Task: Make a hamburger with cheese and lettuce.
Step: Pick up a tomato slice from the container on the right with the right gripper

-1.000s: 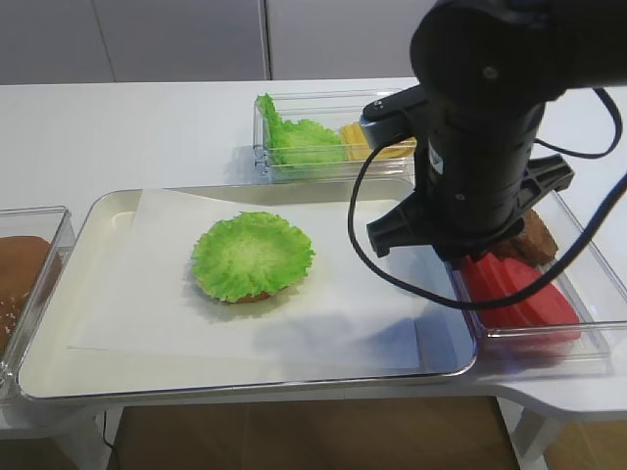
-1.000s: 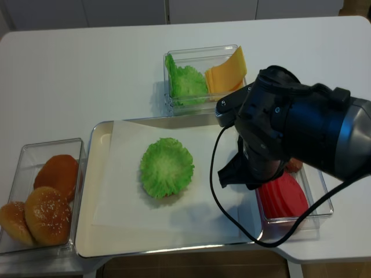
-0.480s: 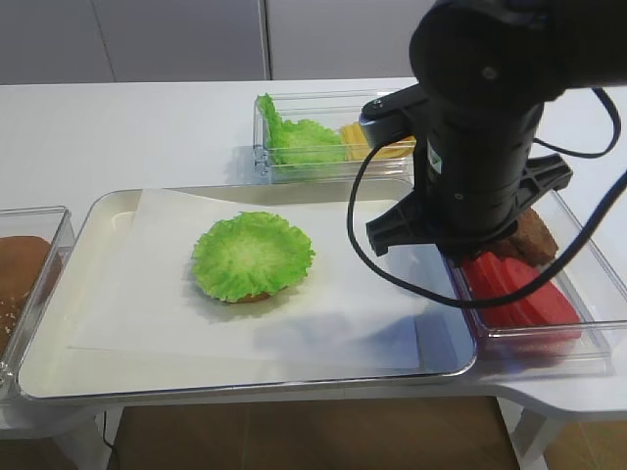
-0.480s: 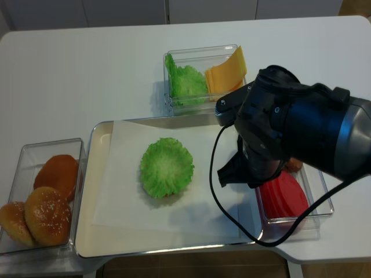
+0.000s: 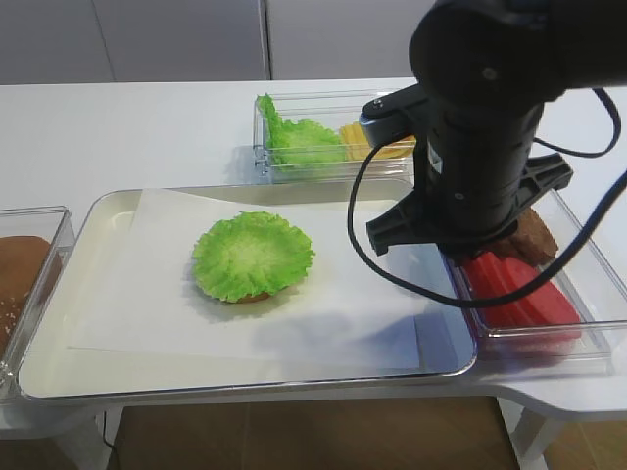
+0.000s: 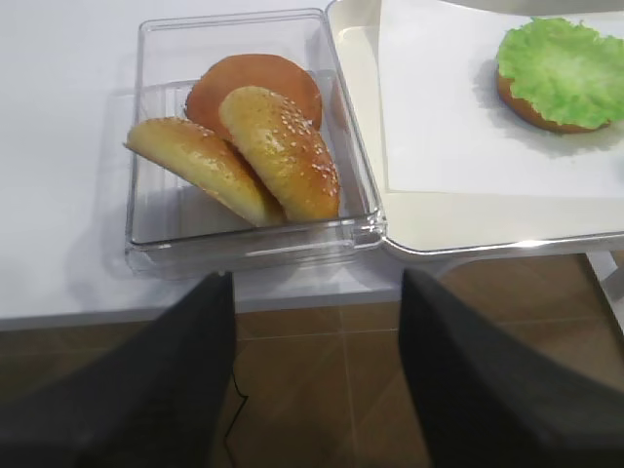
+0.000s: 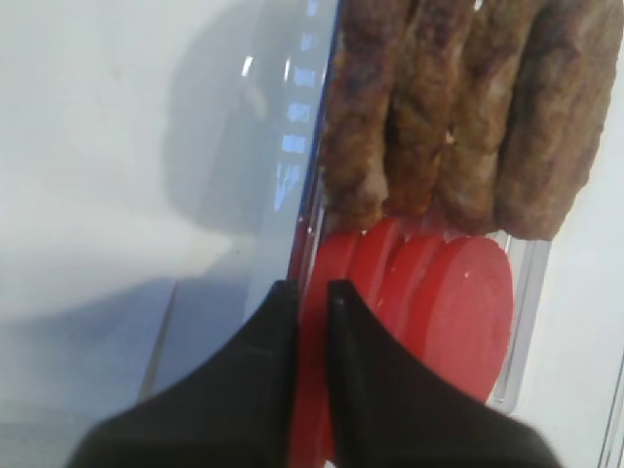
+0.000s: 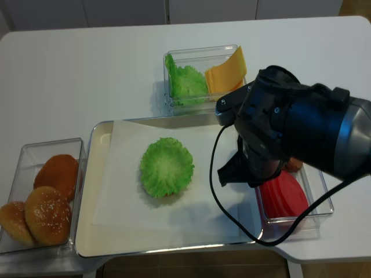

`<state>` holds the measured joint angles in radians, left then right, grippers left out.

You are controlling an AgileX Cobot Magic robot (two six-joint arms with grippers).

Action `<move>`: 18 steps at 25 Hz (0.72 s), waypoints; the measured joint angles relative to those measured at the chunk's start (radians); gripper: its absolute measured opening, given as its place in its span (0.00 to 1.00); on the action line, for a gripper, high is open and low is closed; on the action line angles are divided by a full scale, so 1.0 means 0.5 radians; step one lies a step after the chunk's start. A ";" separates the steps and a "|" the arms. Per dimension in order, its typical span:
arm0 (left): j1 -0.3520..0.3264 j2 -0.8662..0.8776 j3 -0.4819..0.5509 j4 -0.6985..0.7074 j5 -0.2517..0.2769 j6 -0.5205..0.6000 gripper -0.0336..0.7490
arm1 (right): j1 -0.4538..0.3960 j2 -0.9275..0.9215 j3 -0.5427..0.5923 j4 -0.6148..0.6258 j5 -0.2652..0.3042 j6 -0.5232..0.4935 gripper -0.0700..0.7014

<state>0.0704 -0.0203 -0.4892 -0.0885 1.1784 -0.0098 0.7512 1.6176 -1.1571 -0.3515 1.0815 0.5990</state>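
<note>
On the white table (image 8: 87,69) a steel tray (image 8: 93,234) carries the hamburger (image 8: 166,167), lettuce (image 5: 252,255) topmost. Well to its right, the right gripper (image 7: 312,302) pinches a tomato slice (image 7: 310,390) edge-on inside its clear box (image 8: 324,202). The left gripper's (image 6: 317,390) fingers stand apart.

3 buns (image 6: 249,146), 4 patties (image 7: 458,107), 4 tomato slices (image 7: 429,302), 1 tray (image 5: 59,377).

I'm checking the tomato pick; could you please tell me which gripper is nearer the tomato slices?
Right. The right gripper has its jaws closed on the edge of a tomato slice; the left gripper hangs by the bun box, across the tray.
</note>
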 joint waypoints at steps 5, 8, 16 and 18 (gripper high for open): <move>0.000 0.000 0.000 0.000 0.000 0.000 0.56 | 0.000 -0.070 0.000 0.000 -0.016 0.000 0.16; 0.000 0.000 0.000 0.000 0.000 0.000 0.56 | 0.000 -0.109 0.000 0.000 -0.019 0.000 0.16; 0.000 0.000 0.000 -0.003 0.000 0.000 0.56 | 0.000 -0.190 0.000 0.016 -0.024 0.000 0.16; 0.000 0.000 0.000 -0.003 0.000 0.000 0.56 | 0.000 -0.230 0.000 0.021 -0.028 0.000 0.16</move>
<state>0.0704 -0.0203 -0.4892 -0.0902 1.1784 -0.0098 0.7512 1.5025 -1.1571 -0.3411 1.0675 0.5990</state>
